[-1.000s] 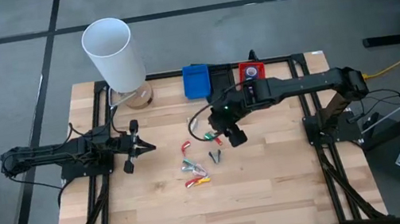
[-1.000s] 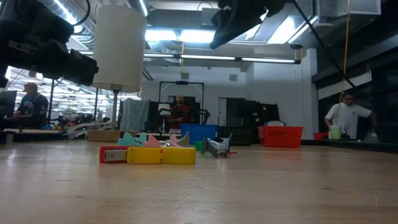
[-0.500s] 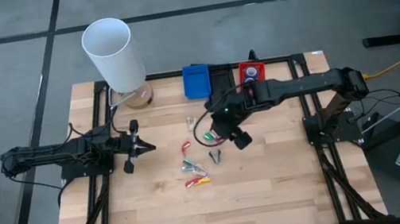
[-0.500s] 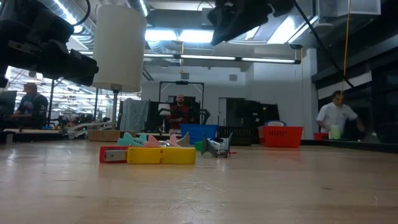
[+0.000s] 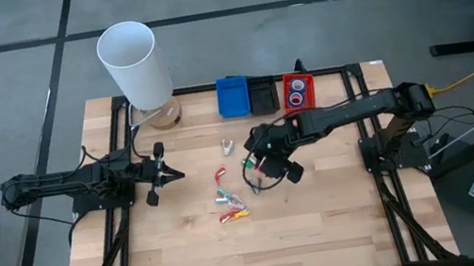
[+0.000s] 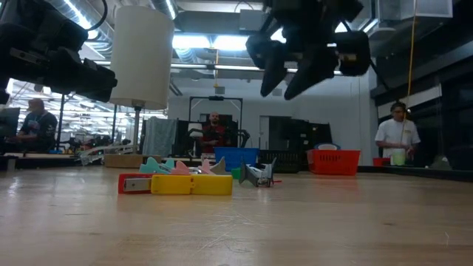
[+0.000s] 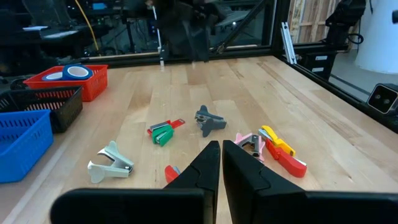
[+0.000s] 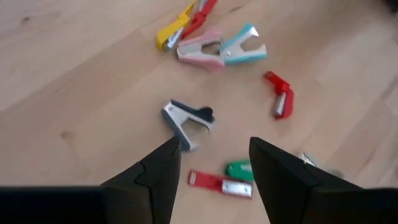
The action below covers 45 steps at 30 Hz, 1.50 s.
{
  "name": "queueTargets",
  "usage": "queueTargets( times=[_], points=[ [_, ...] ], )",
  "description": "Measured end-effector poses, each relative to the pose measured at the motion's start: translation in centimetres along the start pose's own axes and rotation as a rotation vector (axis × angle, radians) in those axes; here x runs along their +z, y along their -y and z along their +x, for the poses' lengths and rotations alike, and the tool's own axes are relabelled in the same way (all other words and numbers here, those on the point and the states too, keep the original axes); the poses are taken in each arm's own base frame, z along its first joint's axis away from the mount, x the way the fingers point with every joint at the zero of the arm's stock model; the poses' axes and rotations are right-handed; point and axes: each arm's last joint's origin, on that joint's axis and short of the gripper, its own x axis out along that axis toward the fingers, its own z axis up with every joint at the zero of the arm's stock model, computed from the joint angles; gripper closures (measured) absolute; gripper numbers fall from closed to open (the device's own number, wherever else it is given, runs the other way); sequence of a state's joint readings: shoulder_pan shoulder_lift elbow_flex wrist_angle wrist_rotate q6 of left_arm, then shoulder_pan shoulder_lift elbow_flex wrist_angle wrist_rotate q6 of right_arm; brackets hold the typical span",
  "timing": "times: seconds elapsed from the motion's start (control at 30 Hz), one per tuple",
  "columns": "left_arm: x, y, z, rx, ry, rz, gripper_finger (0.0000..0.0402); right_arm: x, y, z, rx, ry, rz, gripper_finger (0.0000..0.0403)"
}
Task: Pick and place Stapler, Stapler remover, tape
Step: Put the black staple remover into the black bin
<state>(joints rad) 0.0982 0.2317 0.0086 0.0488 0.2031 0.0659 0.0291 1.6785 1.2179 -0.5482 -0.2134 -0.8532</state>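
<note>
Several small staplers and staple removers lie loose mid-table. My right gripper hovers open above them, touching nothing. Below it lie the green-and-red stapler and the dark staple remover. Farther off are the pink and teal removers, the yellow and red staplers, a small red stapler and a white remover. Blue tape rolls with white cores lie in the red basket. My left gripper waits shut at the table's left.
A blue basket, a black basket and the red basket stand in a row at the far edge. A tall white cylinder stands at the far left corner. Bare wood lies toward the near edge. People show in the room behind.
My right gripper has come down over the loose staplers and shifted a little toward the table's right and near edge, dropping fully into the low view. Nothing on the table has moved.
</note>
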Motion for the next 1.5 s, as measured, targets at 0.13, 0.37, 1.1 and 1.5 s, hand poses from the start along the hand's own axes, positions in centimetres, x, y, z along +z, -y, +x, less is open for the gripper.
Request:
queueTargets(
  times=[0.13, 0.37, 1.1, 1.5],
  points=[
    [0.0, 0.0, 0.0, 0.000, 0.000, 0.000, 0.0386, -0.2, -0.4, 2.2, 0.010, 0.002, -0.025, 0.0210],
    [0.0, 0.0, 0.0, 0.000, 0.000, 0.000, 0.0386, -0.1, -1.0, 4.7, 0.022, -0.029, -0.188, 0.0210],
    [0.0, 0.0, 0.0, 0.000, -0.001, 0.000, 0.0386, -0.4, -2.1, 7.4, 0.046, -0.155, -0.310, 0.0300],
    [0.0, 0.0, 0.0, 0.000, -0.001, 0.000, 0.0386, -1.6, -3.3, 8.2, 0.050, -0.204, -0.346, 0.0346]
  ],
)
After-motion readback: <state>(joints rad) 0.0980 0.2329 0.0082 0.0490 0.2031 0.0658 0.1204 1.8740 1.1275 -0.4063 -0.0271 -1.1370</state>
